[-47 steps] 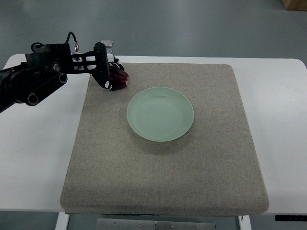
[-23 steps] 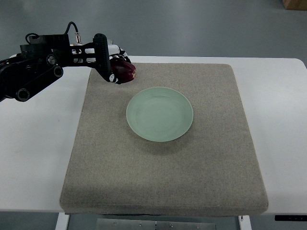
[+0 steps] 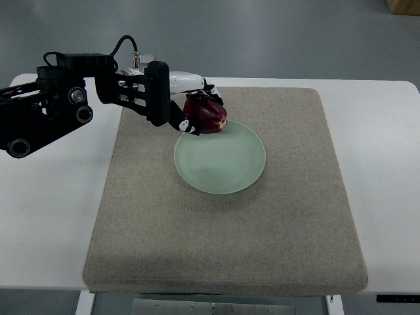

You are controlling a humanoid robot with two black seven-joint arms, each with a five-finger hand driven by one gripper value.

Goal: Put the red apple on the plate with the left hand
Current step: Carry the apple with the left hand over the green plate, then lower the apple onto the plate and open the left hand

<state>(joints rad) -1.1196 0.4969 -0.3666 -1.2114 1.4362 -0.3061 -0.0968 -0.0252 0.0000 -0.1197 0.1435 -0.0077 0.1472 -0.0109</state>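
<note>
One red apple (image 3: 206,113) is clasped in the left hand (image 3: 187,108) over the plate (image 3: 220,157) rim; it is best carried to centre, lowered, then released.

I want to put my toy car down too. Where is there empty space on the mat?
The near half of the grey mat, between the green plate and the front edge, is bare. So is the strip right of the plate, and the white table beyond it. It is crowded at the far left, where the left hand holds the red apple over the plate's rim.
</note>
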